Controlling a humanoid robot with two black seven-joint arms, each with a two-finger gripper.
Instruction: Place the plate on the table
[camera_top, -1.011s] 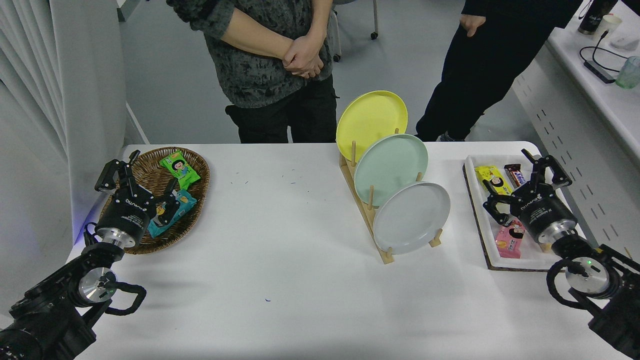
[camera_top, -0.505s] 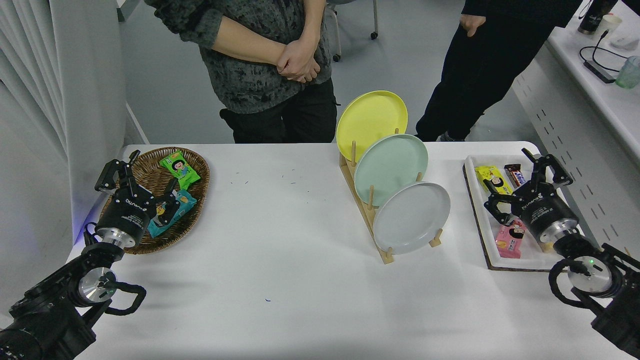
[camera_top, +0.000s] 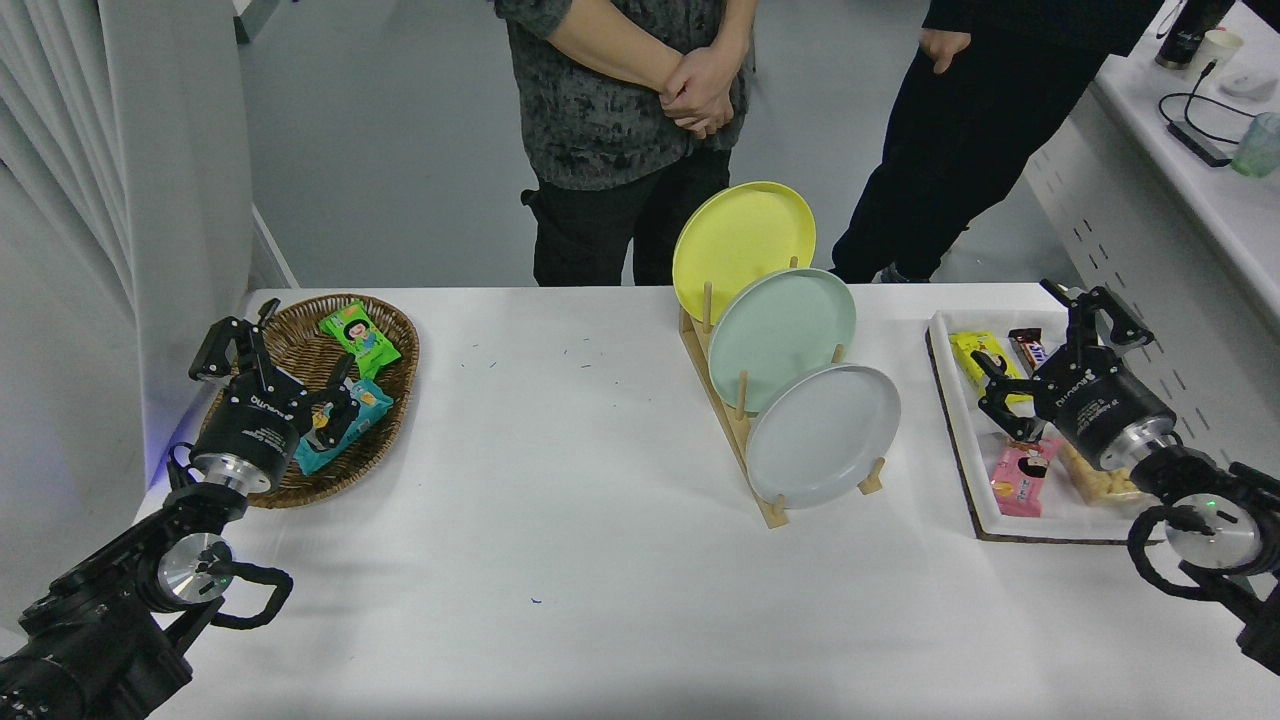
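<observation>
The light grey plate (camera_top: 823, 434) stands on edge in the front slot of a wooden rack (camera_top: 745, 440) on the white table (camera_top: 560, 520). Behind it in the rack stand a mint-green plate (camera_top: 782, 335) and a yellow plate (camera_top: 742, 235). My right gripper (camera_top: 1055, 345) is open and empty, hovering over the white tray to the right of the rack, well apart from the grey plate. My left gripper (camera_top: 275, 355) is open and parked at the lower left over the wicker basket.
A wicker basket (camera_top: 400, 345) with snack packets sits at the left. A white tray (camera_top: 965, 460) with snack bars lies at the right. Two people stand at the far side. A white counter (camera_top: 1200, 150) with cables is at the top right.
My right gripper has moved a little right and away from me over the tray. The person at the far side has stepped to the right. The plates have not moved.
</observation>
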